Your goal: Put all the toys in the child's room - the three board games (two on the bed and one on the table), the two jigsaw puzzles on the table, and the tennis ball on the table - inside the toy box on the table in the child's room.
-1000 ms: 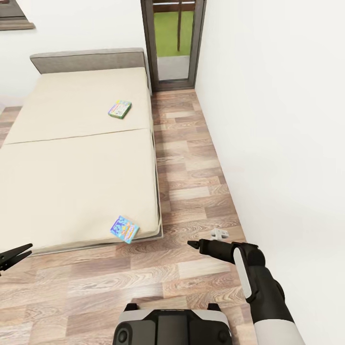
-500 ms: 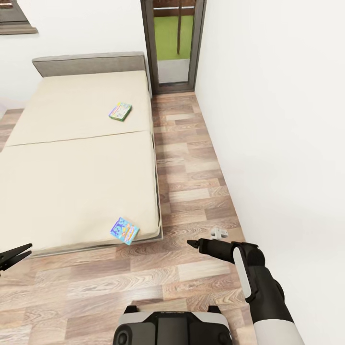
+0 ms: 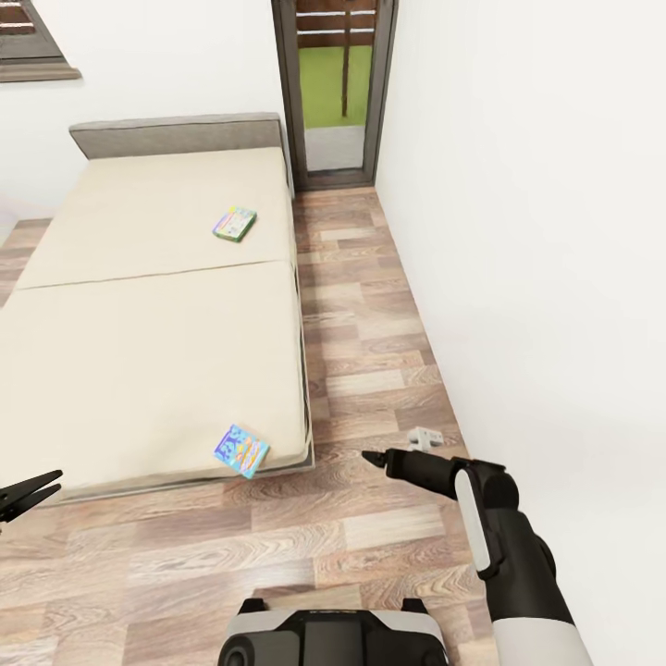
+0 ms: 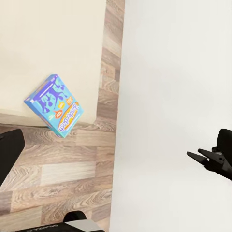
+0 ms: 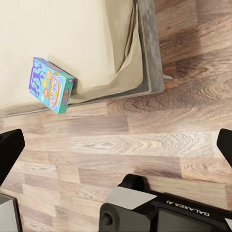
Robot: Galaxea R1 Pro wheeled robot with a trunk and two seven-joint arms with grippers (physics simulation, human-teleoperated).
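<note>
Beige mattress covers the low bed [image 3: 139, 351], where a mostly blue board game [image 3: 240, 450] lies at the near edge with one corner jutting over the frame, and a greenish board game [image 3: 234, 223] lies flat farther up, near the grey headboard [image 3: 176, 135]. The left jaws [image 3: 35, 488] hang empty over the wood-plank floor [image 3: 361, 305] beside the bed, their tips a little apart. The right jaws [image 3: 372, 458] hover over the floor near the white wall [image 3: 536, 231], holding nothing, tips wide apart.
</note>
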